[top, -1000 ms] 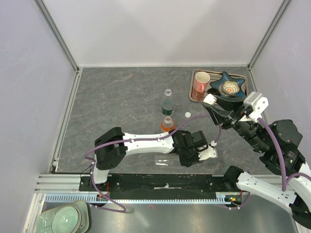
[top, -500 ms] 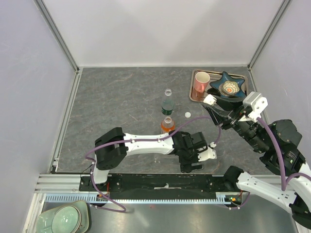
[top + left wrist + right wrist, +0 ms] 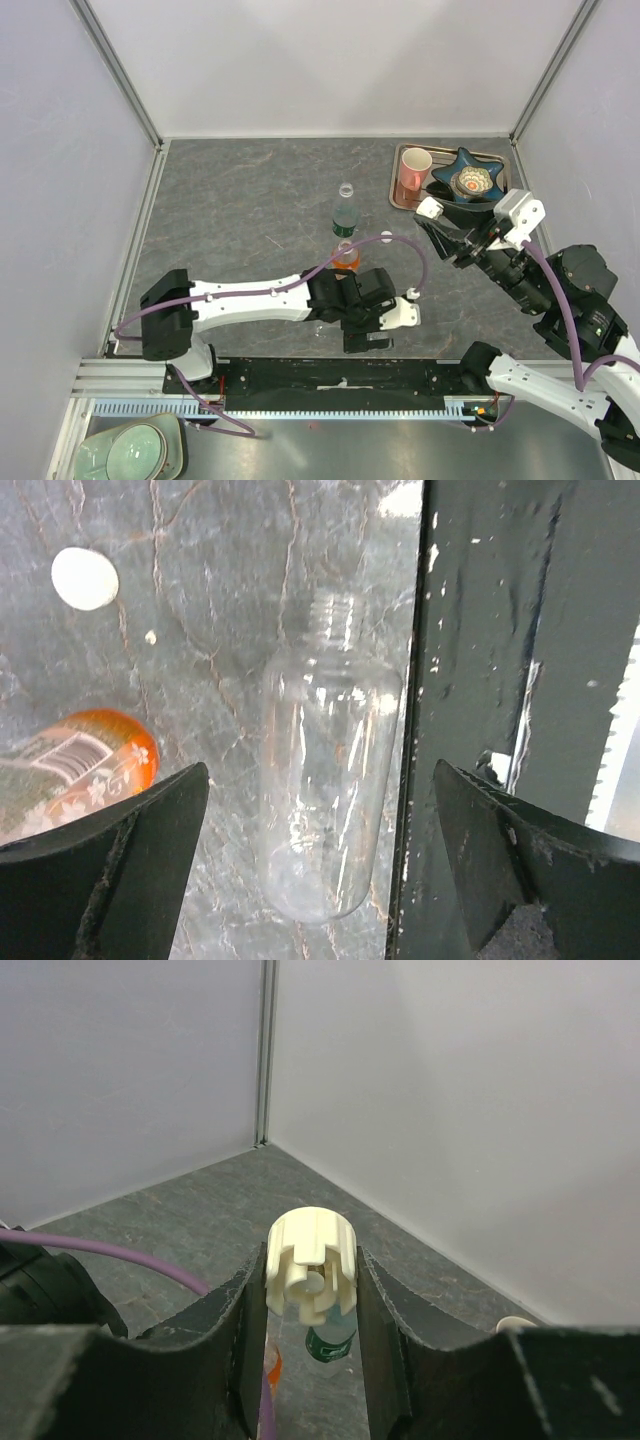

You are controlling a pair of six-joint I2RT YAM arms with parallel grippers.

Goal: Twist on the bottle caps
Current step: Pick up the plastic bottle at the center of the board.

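Lying seemingly against rail: clear bottle

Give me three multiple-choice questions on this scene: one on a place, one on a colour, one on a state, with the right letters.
1. Where is the clear bottle?
A) on the table, between the jaws of the left gripper
B) lifted in the air
C) far from any gripper

2. What colour is the cap in the right gripper?
A) blue
B) white
C) red

3. How is the left gripper?
A) shut on a cap
B) shut on the bottle
C) open

Answers: 1 A, it lies there in the left wrist view; 2 B, it looks white; 3 C, its jaws stand wide, off the bottle.
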